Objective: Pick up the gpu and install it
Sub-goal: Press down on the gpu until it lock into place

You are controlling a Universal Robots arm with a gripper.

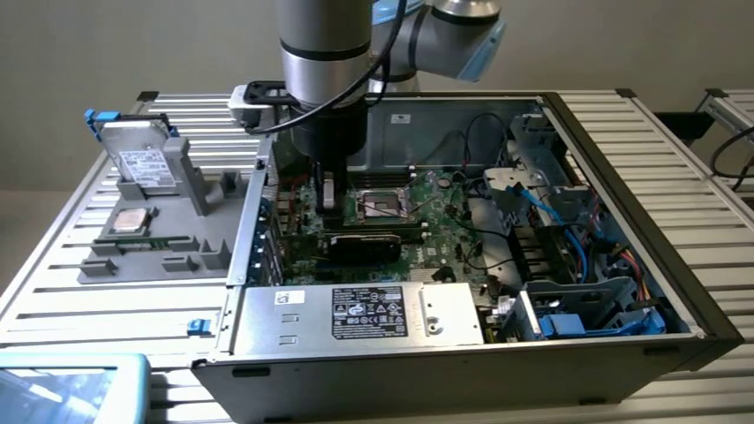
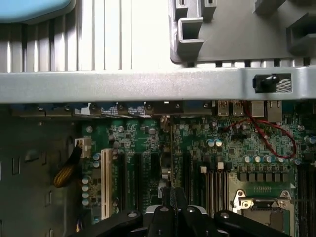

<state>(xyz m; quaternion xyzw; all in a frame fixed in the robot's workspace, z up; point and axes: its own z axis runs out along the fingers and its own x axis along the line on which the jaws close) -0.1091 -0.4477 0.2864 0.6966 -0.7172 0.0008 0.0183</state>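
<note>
Gripper [image 2: 174, 210] clamped on my thin card [image 2: 171, 163] edge-on over motherboard [image 2: 207, 148] | card: light, stiff, fragile; hold top edge.

**Slatted metal table and its load**

A table [image 1: 659, 168] of silver aluminium slats carries everything. An open computer case [image 1: 471, 353] lies on its side across the middle and the exterior view's right. Just beside it, on the exterior view's left, a grey parts holder [image 1: 154, 265] rests on the slats. A light blue object [image 1: 71, 384] sits at the near corner.
</note>
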